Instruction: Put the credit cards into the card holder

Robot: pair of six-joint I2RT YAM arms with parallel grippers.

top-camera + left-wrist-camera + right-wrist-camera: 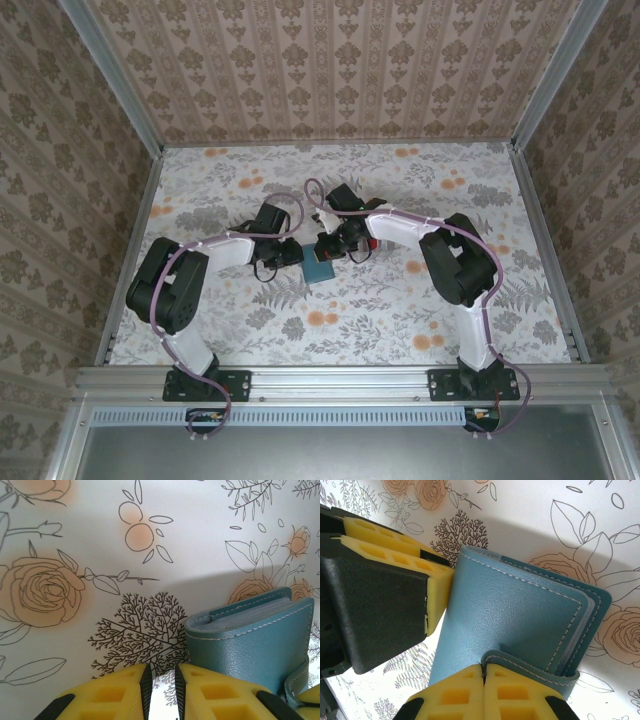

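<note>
The teal card holder [320, 268] lies folded on the flowered table between both arms. Pale layers [250, 619] show between its covers; I cannot tell whether they are credit cards. My right gripper [483, 669] is shut, pinching the end of the holder's teal closure strap [535, 667]. My left gripper [160, 674] is just left of the holder, its jaws a little apart with nothing between them. One of its yellow fingers [438, 587] touches the holder's left edge. In the top view the left gripper [296, 253] is at the holder's left edge and the right gripper [333, 250] is over its upper part.
A small red patch [373, 243] shows beside the right wrist; what it is I cannot tell. The flowered table [400, 310] is walled by patterned panels on three sides, with an aluminium rail [340, 378] along the near edge.
</note>
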